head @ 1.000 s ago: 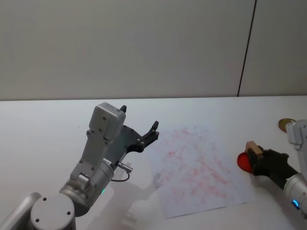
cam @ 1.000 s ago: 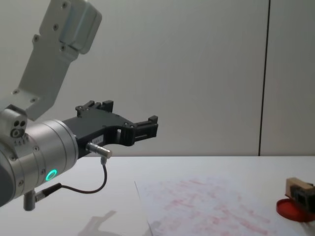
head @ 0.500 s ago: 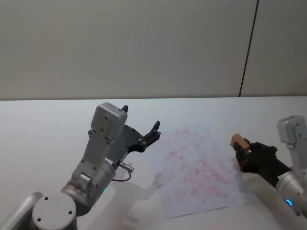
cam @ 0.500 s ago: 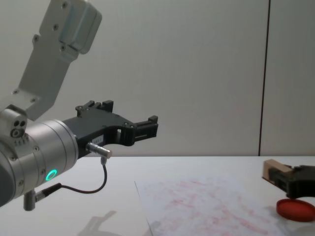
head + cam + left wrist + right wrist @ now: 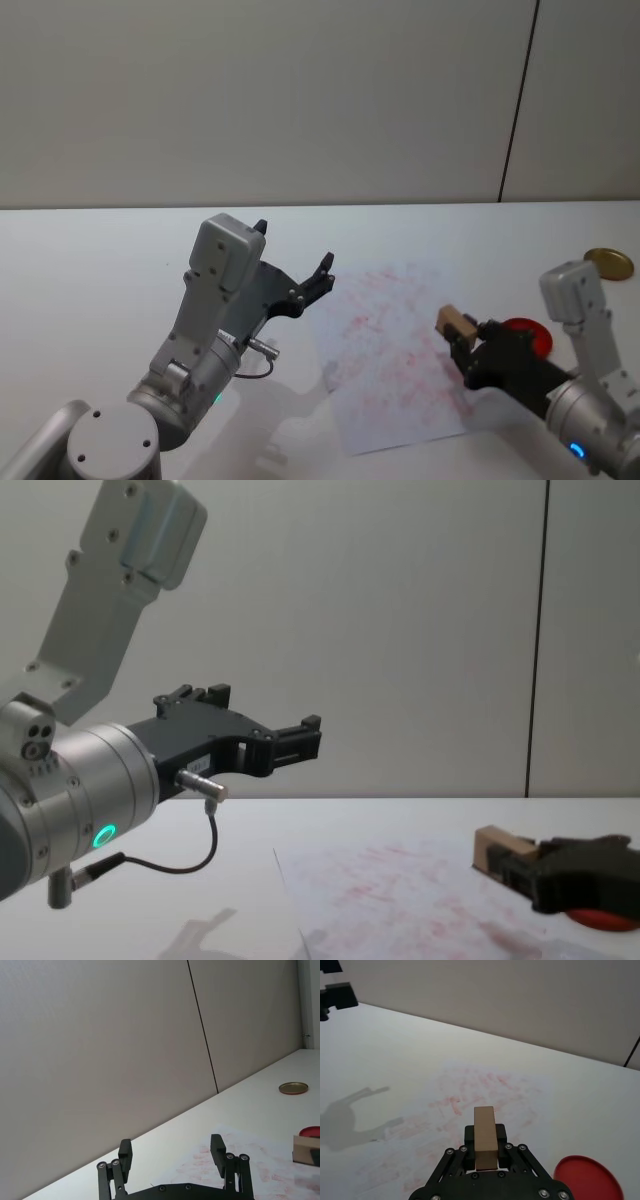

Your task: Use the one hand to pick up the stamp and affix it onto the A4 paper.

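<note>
One tool works: the right tool [image 5: 462,335] clamps the stamp [image 5: 455,321], block jutting past its tips above the paper [image 5: 385,350] — likely so the face can press down. Left tool [image 5: 290,247] hangs spread, empty.

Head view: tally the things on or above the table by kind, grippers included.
Wooden stamp: 1, held in the right gripper over the paper
A4 paper: 1
Red ink pad: 1
Gold round lid: 1
Grippers: 2, the left gripper raised and open
Total: 6
</note>
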`<action>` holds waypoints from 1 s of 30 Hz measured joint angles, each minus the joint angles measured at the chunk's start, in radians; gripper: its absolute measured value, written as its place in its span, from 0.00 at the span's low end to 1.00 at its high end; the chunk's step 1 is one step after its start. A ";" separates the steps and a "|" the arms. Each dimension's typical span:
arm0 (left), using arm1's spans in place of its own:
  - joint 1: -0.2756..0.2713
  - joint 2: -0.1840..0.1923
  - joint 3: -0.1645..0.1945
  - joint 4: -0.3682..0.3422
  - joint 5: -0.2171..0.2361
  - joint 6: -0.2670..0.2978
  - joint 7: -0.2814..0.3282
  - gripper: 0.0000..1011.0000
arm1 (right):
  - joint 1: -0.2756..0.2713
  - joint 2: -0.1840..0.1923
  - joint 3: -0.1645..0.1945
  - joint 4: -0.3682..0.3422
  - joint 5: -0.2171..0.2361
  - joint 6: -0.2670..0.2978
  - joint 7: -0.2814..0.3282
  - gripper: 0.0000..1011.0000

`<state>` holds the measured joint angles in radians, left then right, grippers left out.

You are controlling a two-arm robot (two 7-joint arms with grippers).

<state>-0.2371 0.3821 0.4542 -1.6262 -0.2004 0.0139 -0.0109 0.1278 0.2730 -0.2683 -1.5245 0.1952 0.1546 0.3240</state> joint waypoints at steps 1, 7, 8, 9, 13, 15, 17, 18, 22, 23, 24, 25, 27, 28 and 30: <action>0.000 0.000 0.000 0.000 0.000 0.000 0.000 0.98 | -0.006 0.000 -0.003 -0.005 0.000 0.003 0.004 0.22; 0.000 0.000 0.000 0.000 0.000 0.000 0.000 0.98 | -0.026 0.005 -0.012 -0.020 -0.001 0.011 0.015 0.22; 0.000 0.000 0.000 0.000 0.000 0.000 0.000 0.98 | -0.031 0.007 -0.014 -0.024 -0.001 0.013 0.017 0.22; 0.000 0.000 0.000 0.000 0.000 0.000 0.000 0.98 | -0.034 0.008 -0.014 -0.025 -0.001 0.014 0.018 0.22; 0.000 0.000 0.000 0.000 0.000 0.000 0.000 0.98 | -0.048 0.014 -0.018 -0.032 -0.003 0.019 0.023 0.22; 0.000 0.000 0.000 0.000 0.000 0.000 0.000 0.98 | -0.053 0.016 -0.019 -0.034 -0.003 0.020 0.024 0.22; 0.000 0.000 0.000 0.000 0.000 0.000 0.000 0.98 | -0.059 0.020 -0.020 -0.035 -0.005 0.022 0.026 0.22; 0.000 0.000 0.000 0.000 0.000 0.000 0.000 0.98 | -0.061 0.020 -0.021 -0.036 -0.005 0.022 0.026 0.22; 0.000 0.000 0.000 0.000 0.000 0.000 0.000 0.98 | -0.070 0.025 -0.023 -0.036 -0.008 0.024 0.029 0.22; 0.000 0.000 0.000 0.000 0.000 0.000 0.000 0.98 | -0.073 0.026 -0.025 -0.036 -0.010 0.026 0.030 0.22; 0.000 0.000 0.000 0.000 0.000 0.000 0.000 0.98 | -0.075 0.027 -0.025 -0.036 -0.011 0.026 0.031 0.22; 0.000 0.000 0.000 0.000 0.000 0.000 0.000 0.98 | -0.077 0.028 -0.026 -0.036 -0.013 0.027 0.032 0.22; 0.000 0.000 0.000 0.000 0.000 0.000 0.000 0.98 | -0.078 0.028 -0.027 -0.036 -0.014 0.029 0.033 0.22; 0.000 0.000 0.000 0.000 0.000 0.000 0.000 0.98 | -0.079 0.029 -0.027 -0.035 -0.015 0.029 0.033 0.22; 0.000 0.000 0.000 0.000 0.000 0.000 0.000 0.98 | -0.081 0.029 -0.029 -0.032 -0.017 0.031 0.035 0.22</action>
<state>-0.2371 0.3821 0.4542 -1.6262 -0.2004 0.0139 -0.0109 0.0472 0.3025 -0.2971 -1.5568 0.1777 0.1854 0.3594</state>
